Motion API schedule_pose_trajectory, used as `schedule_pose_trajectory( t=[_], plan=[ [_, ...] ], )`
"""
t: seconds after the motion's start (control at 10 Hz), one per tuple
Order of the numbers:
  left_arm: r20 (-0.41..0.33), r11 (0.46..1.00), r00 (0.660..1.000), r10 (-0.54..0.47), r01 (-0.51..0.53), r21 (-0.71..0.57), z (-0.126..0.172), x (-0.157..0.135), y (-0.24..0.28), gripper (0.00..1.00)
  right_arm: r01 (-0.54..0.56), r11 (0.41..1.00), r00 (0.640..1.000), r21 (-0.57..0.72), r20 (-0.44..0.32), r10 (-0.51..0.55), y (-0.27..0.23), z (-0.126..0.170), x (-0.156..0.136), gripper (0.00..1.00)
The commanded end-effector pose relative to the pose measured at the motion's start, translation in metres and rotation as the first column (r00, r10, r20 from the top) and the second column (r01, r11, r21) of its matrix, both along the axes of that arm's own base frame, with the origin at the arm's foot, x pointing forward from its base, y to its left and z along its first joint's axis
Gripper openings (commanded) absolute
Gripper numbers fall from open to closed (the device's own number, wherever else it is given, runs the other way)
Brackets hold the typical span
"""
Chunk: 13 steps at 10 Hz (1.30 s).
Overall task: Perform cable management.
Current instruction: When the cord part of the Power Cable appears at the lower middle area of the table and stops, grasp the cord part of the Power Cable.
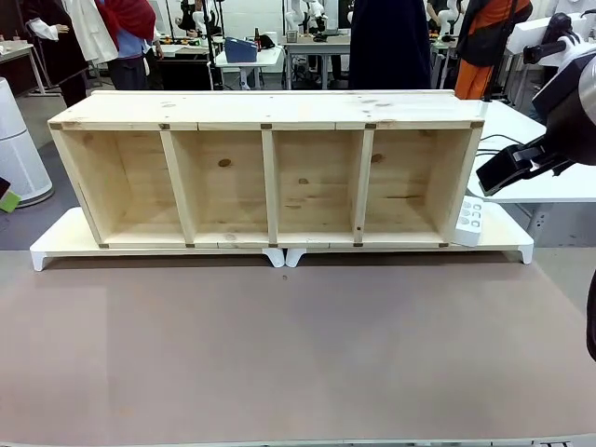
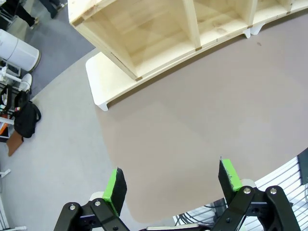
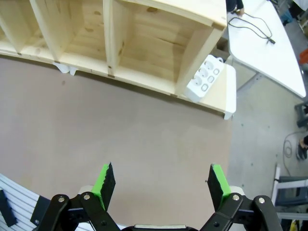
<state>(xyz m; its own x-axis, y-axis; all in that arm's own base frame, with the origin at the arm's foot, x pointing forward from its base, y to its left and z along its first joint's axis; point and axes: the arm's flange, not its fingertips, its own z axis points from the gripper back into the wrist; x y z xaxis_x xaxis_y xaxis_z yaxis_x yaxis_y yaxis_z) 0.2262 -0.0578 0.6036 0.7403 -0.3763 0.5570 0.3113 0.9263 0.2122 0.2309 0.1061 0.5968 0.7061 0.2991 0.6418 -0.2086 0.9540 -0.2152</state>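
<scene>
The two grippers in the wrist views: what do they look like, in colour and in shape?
The left gripper and the right gripper look alike. Each has two black jaws built from jointed links, with round silver pins at the joints. Every jaw ends in a fingertip with a black inner face and bright green on its outer side. No print or cable can be made out on them.

The black two-finger left gripper (image 2: 173, 185) points downward, its green-backed fingers (image 2: 115, 190) spread wide and empty. The right gripper (image 3: 162, 185) is likewise spread and empty. The white right arm (image 1: 570, 98) sits at the front view's right edge, apparently raised.
</scene>
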Motion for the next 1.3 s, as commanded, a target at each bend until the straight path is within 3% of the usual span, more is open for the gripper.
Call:
schedule_pose_trajectory(
  t=[0.0, 1.2],
  plan=[
    [0.004, 1.000, 1.000, 0.000, 0.000, 0.000, 0.0007, -0.0012, 0.0000, 1.00, 0.000, 1.000, 1.000, 0.001, 0.000, 0.000, -0.0001, 0.0000, -0.0001, 1.00],
    [0.004, 1.000, 1.000, 0.000, 0.000, 0.000, 0.0007, -0.0012, 0.0000, 1.00, 0.000, 1.000, 1.000, 0.001, 0.000, 0.000, -0.0001, 0.0000, -0.0001, 1.00]
  ],
)
